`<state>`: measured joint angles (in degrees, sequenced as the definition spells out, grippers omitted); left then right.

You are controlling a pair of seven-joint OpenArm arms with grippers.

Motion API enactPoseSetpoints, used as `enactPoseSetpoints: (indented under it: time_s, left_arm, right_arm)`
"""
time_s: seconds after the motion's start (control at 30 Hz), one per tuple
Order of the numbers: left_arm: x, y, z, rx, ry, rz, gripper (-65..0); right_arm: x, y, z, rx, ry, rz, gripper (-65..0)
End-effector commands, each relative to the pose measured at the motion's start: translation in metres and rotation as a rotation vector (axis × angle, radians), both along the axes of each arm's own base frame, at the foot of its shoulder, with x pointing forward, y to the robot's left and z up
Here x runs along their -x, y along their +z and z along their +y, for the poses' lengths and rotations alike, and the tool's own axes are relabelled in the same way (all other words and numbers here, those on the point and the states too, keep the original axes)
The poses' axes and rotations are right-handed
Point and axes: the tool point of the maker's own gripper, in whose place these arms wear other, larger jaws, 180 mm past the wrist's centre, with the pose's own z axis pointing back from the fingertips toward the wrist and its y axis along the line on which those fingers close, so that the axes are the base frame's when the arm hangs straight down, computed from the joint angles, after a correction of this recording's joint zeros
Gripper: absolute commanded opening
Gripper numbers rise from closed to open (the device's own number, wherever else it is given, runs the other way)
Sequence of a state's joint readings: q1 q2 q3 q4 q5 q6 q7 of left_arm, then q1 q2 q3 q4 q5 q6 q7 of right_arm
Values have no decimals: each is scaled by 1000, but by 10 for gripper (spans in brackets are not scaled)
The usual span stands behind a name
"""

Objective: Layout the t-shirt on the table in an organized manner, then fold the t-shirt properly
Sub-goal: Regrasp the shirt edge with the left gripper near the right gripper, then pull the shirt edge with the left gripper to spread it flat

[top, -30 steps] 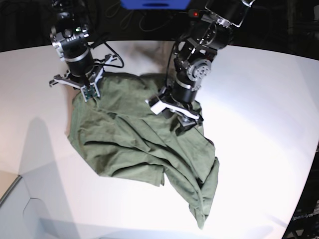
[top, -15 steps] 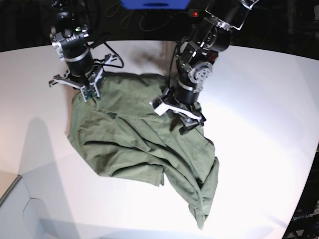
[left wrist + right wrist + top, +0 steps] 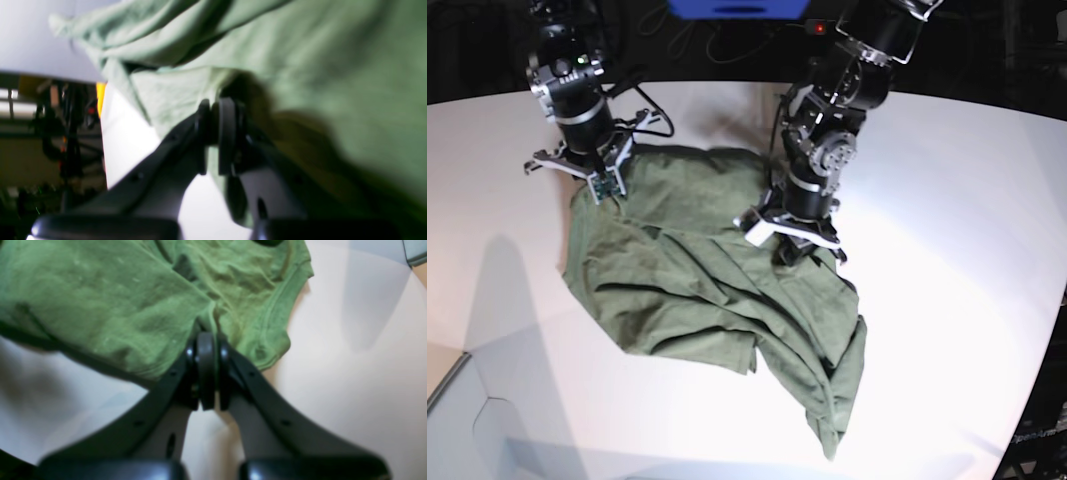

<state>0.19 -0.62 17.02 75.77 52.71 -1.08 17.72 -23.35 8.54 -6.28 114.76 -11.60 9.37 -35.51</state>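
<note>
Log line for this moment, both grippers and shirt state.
left gripper: shut on t-shirt | right gripper: shut on t-shirt | t-shirt: crumpled, unfolded on table

Background items beyond the work area.

A bright blue panel point(image 3: 739, 8) sits at the top edge of the base view, with dark cables point(image 3: 717, 45) looping just below it against a black backdrop. In the left wrist view, a blurred dark stand point(image 3: 63, 140) with a small yellow-orange patch point(image 3: 100, 100) appears in a dim room.
</note>
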Motion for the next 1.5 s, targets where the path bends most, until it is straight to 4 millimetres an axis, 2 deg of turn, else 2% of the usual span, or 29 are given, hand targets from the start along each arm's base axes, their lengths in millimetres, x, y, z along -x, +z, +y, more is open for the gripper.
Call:
enactPoseSetpoints:
  time_s: [0.0, 0.1, 0.3, 0.33, 0.47, 0.6, 0.77, 0.93, 1.0, 1.1, 1.27, 1.4, 1.47]
  left_arm:
    - [-12, 18, 0, 23, 21, -56, -606]
    - [-14, 19, 6, 39, 54, -55, -606]
    - [-14, 24, 5, 47, 46, -71, -626]
    - [-15, 28, 6, 52, 50, -81, -650]
    - [-19, 46, 7, 118, 67, -108, -647]
    - [-26, 76, 26, 164, 103, -179, -647]
    - [-25, 114, 74, 180, 213, -280, -647]
    - [-6, 137, 123, 160, 287, -342, -647]
    - [8, 136, 149, 169, 330, -334, -647]
    - [30, 125, 186, 191, 405, -295, -647]
    - [54, 112, 238, 217, 519, -255, -647]
    - [68, 116, 276, 242, 596, -260, -647]
    - [75, 117, 292, 246, 629, -260, -647]
  right_arm:
    - [-6, 11, 1, -2, 10, -45, -650]
    - [-6, 11, 1, -2, 10, -45, -650]
    - [-6, 11, 0, 0, 11, -45, -650]
    - [-6, 11, 0, 0, 11, -45, -650]
    - [-7, 11, 0, 1, 11, -47, -650]
    - [-7, 11, 0, 2, 9, -47, -650]
    - [-10, 14, -6, 24, 15, -52, -650]
    - [-13, 17, -16, 31, -12, -67, -650]
    - [-19, 21, -17, 32, -17, -83, -650]
    - [-21, 23, -18, 34, -16, -89, -650]
    - [-28, 29, -18, 36, -16, -111, -650]
    - [-38, 37, -19, 39, -19, -139, -650]
    - [-43, 42, -26, 46, -36, -156, -650]
